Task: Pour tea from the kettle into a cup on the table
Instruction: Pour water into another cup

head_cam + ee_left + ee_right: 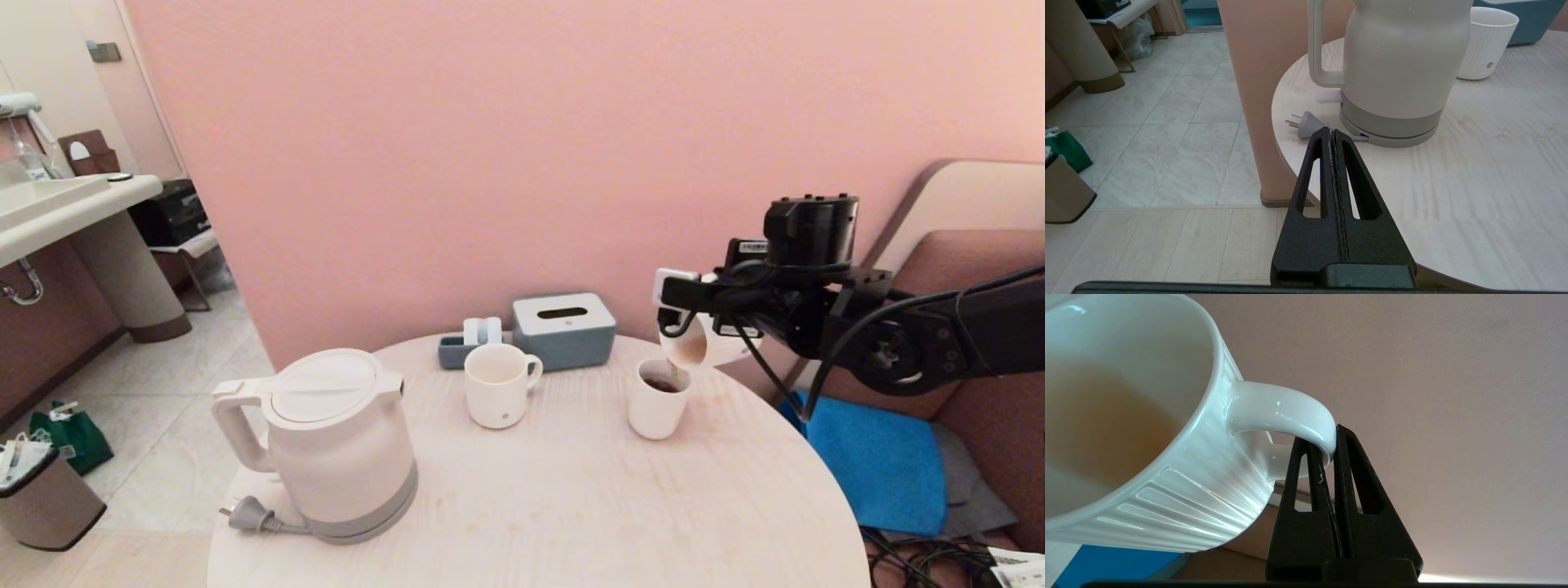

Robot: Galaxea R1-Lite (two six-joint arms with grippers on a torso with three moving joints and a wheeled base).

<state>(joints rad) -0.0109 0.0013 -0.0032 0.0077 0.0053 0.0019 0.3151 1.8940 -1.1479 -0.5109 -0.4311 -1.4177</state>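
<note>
Right gripper (1331, 437) fingers clamp tilted cup (1126, 428) handle over tumbler (658, 400); left gripper (1331, 132) fingers closed empty. Bench (571, 490): one kettle (335, 441), one mug (498, 384).

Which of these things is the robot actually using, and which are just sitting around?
In use: right gripper, tipped ribbed mug, tea, tumbler catching it, table.
Lying about: straight handled mug, tissue box, kettle and plug, parked left gripper.
</note>
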